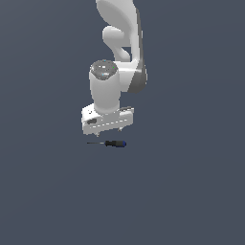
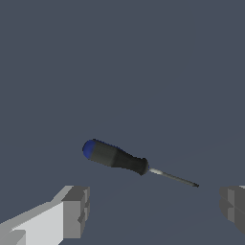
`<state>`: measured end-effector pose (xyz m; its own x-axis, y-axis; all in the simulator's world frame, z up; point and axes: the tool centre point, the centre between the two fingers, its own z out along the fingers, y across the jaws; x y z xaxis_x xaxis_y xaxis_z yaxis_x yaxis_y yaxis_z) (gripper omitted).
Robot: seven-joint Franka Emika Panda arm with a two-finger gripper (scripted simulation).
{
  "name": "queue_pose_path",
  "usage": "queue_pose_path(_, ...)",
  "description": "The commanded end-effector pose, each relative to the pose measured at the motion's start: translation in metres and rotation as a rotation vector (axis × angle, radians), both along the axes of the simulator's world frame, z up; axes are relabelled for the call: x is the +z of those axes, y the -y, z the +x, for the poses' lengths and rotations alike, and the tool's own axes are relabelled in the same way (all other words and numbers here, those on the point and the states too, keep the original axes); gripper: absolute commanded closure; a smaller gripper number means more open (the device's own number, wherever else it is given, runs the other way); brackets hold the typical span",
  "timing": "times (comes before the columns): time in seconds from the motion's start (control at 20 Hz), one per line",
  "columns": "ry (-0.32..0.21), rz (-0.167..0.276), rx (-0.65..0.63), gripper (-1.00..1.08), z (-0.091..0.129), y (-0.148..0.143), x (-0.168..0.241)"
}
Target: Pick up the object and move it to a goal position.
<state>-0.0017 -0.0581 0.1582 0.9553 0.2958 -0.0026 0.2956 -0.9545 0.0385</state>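
The object is a tiny screwdriver [image 1: 113, 143] with a thin dark shaft and a black handle with a blue end. It lies flat on the dark grey floor [image 1: 191, 191], its blue end toward the exterior view's right. My gripper [image 1: 110, 131] hangs just above it, open and empty, and is much larger than the tool. In the wrist view the screwdriver [image 2: 119, 158] lies a little outside the gap between my two grey fingertips [image 2: 76, 210], which stand wide apart. My gripper [image 2: 153, 208] does not touch it.
The white arm [image 1: 119, 43] rises above the gripper in the exterior view. The floor is plain dark grey all around. No goal marker shows in either view.
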Motion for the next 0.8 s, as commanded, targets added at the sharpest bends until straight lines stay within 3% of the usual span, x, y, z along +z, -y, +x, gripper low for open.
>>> queue_pose_path(0.0, -0.004, -0.001, 0.066, -0.92, -0.001, 0.002, -0.005)
queue_pose_path(0.75, -0.025, 0.001, 0.456, -0.92, -0.007, 0.015, -0.037)
